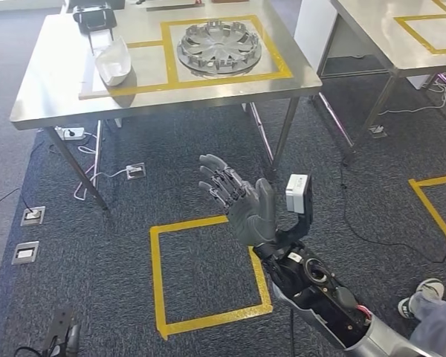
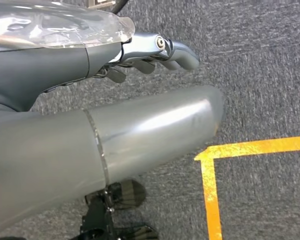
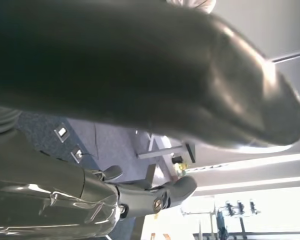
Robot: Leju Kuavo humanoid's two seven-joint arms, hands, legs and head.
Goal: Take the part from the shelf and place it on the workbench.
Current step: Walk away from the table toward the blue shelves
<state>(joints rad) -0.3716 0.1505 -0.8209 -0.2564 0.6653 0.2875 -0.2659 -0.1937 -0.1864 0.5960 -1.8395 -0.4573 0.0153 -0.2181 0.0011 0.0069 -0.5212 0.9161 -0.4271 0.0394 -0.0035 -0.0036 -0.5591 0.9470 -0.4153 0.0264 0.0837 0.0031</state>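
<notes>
A grey round wheel cover (image 1: pixel 218 46) lies flat inside a yellow taped square on the steel workbench (image 1: pixel 52 82). A white curved part (image 1: pixel 114 63) rests to its left on the same bench. My right hand (image 1: pixel 243 202) is raised over the carpet in front of the bench, short of its front edge, fingers spread and holding nothing. Up close, its thumb (image 3: pixel 178 75) and fingers (image 3: pixel 160 192) have nothing between them. My left hand (image 2: pixel 114 100) hangs over the carpet with straight fingers (image 2: pixel 171 52) and holds nothing.
A yellow taped square (image 1: pixel 159 275) marks the floor beneath my right hand. Slanted bench legs (image 1: pixel 282 137), floor sockets (image 1: pixel 33 216) and cables lie ahead. A second steel table (image 1: pixel 377 30) stands at the right. A person's shoe (image 1: pixel 425 294) is at the lower right.
</notes>
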